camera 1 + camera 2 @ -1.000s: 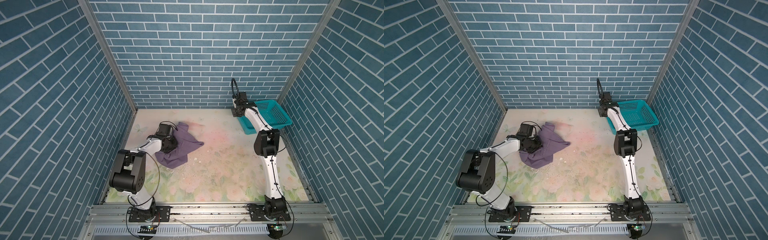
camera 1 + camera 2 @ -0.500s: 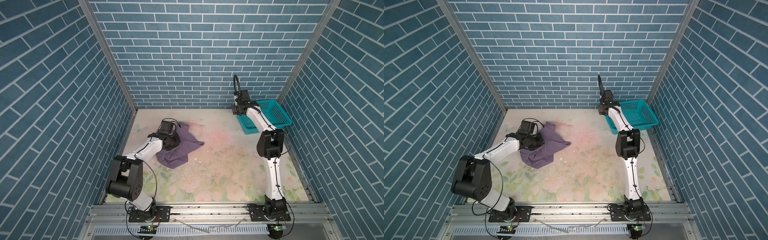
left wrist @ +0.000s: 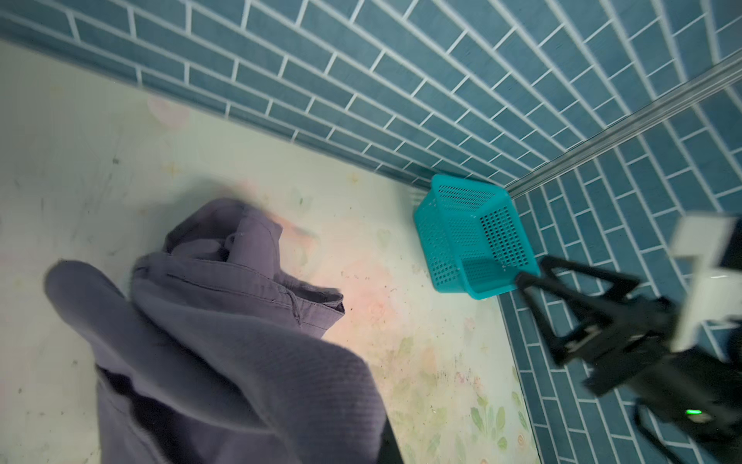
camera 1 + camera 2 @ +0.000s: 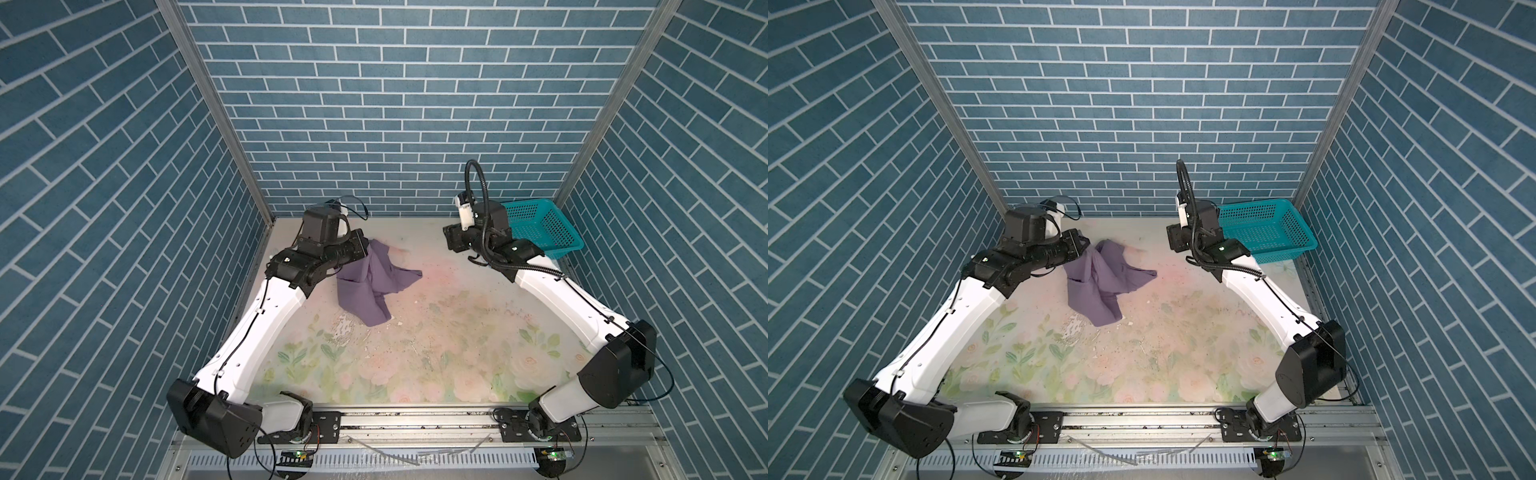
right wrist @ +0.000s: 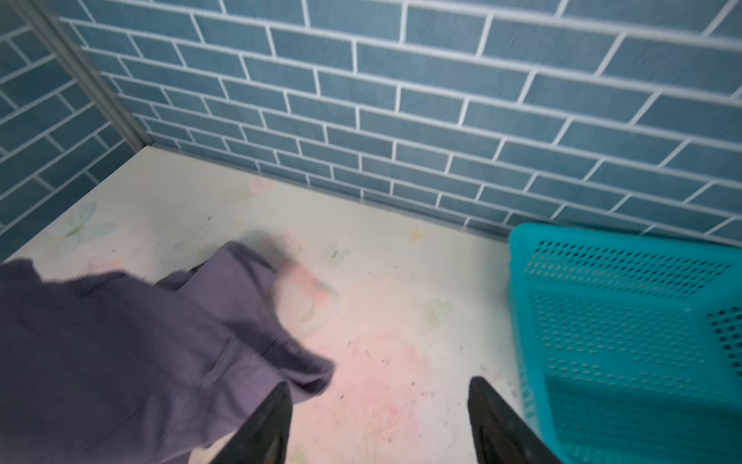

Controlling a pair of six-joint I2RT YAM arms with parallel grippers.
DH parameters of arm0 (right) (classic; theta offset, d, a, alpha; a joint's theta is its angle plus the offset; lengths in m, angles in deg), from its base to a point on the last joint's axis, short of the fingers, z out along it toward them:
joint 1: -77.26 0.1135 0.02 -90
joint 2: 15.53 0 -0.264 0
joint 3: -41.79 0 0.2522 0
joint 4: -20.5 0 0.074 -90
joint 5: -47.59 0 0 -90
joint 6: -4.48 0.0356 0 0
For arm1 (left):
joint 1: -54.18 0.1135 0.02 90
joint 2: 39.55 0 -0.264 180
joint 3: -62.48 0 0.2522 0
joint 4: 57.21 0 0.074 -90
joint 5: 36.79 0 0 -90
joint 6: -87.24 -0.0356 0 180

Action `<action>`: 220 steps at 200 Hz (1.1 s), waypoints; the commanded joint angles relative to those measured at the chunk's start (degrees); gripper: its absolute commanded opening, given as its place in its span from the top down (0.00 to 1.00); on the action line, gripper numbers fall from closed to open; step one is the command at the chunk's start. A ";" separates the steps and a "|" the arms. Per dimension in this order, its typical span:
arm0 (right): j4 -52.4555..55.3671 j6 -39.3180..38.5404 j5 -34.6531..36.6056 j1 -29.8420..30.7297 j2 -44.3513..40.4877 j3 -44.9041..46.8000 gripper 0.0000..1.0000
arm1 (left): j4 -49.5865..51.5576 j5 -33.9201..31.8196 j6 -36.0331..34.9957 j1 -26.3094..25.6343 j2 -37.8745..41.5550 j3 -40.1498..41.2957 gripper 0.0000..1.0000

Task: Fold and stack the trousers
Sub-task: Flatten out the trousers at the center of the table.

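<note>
The left gripper (image 4: 362, 250) pinches a bunch of the trousers (image 4: 374, 282), crumpled just left of the middle of the table (image 4: 457, 340), so the right gripper (image 5: 379, 385), jaws spread near the basket (image 4: 540, 224) at far right, should probably take the loose waistband corner (image 3: 321, 305) and pull the cloth flat.

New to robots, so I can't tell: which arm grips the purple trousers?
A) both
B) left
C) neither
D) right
B: the left gripper is shut on the trousers, holding one end up, while the right gripper is open and empty near the basket.
</note>
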State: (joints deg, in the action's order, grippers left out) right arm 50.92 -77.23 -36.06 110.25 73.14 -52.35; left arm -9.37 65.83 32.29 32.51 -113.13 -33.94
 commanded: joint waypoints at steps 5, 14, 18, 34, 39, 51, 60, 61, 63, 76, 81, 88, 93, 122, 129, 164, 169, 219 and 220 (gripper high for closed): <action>-0.66 6.62 -4.00 2.07 2.83 4.81 0.30 | 3.40 -5.15 -5.52 -0.28 5.45 -3.89 0.94; -0.12 7.53 -5.13 2.58 4.15 5.06 0.30 | 5.04 -10.46 -6.28 -0.15 7.28 -3.10 0.91; 0.15 7.96 -5.75 2.68 4.70 5.08 0.30 | 6.00 -12.51 -6.44 -0.06 7.93 -2.48 0.91; 0.30 9.82 -7.69 2.93 6.64 5.61 0.30 | 8.94 -20.05 -5.70 1.63 10.11 1.35 0.84; 0.22 10.21 -8.04 3.02 7.06 5.86 0.30 | 9.79 -21.14 -4.96 2.60 10.43 3.29 0.79; 0.30 10.84 -8.20 2.98 7.82 6.43 0.30 | 11.89 -20.47 -2.50 6.41 10.67 7.69 0.62; 0.49 10.74 -7.83 2.96 8.02 6.95 0.30 | 12.80 -17.36 -0.35 9.90 10.53 11.36 0.38; 0.52 10.71 -7.79 2.96 8.06 7.06 0.30 | 12.83 -17.14 -0.25 10.29 10.55 11.72 0.36; 0.55 10.65 -7.66 2.96 8.03 7.14 0.30 | 12.84 -16.21 0.11 11.03 10.43 12.49 0.33; 0.77 10.29 -7.00 2.93 7.90 8.01 0.30 | 12.40 -12.02 1.09 14.56 10.15 16.85 0.24; 0.95 9.94 -6.57 2.88 7.79 8.32 0.30 | 12.25 -11.47 1.12 15.09 9.96 18.03 0.23; 1.18 9.45 -6.19 2.87 7.65 8.65 0.30 | 12.11 -11.69 1.04 15.10 9.86 18.82 0.20; 1.45 9.18 -5.87 2.87 7.62 8.89 0.30 | 11.66 -11.61 0.91 15.08 9.67 19.20 0.19; 1.90 8.58 -6.81 2.73 8.70 9.87 0.29 | 6.08 -7.80 0.59 13.18 7.30 18.71 0.17; 2.20 8.71 -8.10 2.67 9.31 9.60 0.29 | 4.98 -8.08 0.32 11.24 5.68 17.57 0.16; 1.75 12.30 -16.85 0.31 11.29 8.90 0.37 | 3.62 -11.14 -4.14 -2.85 -8.23 6.52 0.19; 1.56 13.07 -18.14 -0.39 11.21 8.99 0.40 | 3.51 -10.87 -4.72 -4.55 -10.49 4.97 0.21; -0.28 17.48 -22.85 -9.81 4.27 15.19 0.51 | 6.86 -14.18 -7.13 -13.62 -29.70 -8.63 0.19; -0.26 17.43 -22.82 -9.97 4.12 15.35 0.51 | 7.00 -14.24 -7.20 -13.73 -30.05 -8.78 0.19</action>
State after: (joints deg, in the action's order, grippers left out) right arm 51.10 -63.57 -54.84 104.17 82.64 -41.73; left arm -6.06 54.70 27.57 21.03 -137.13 -37.98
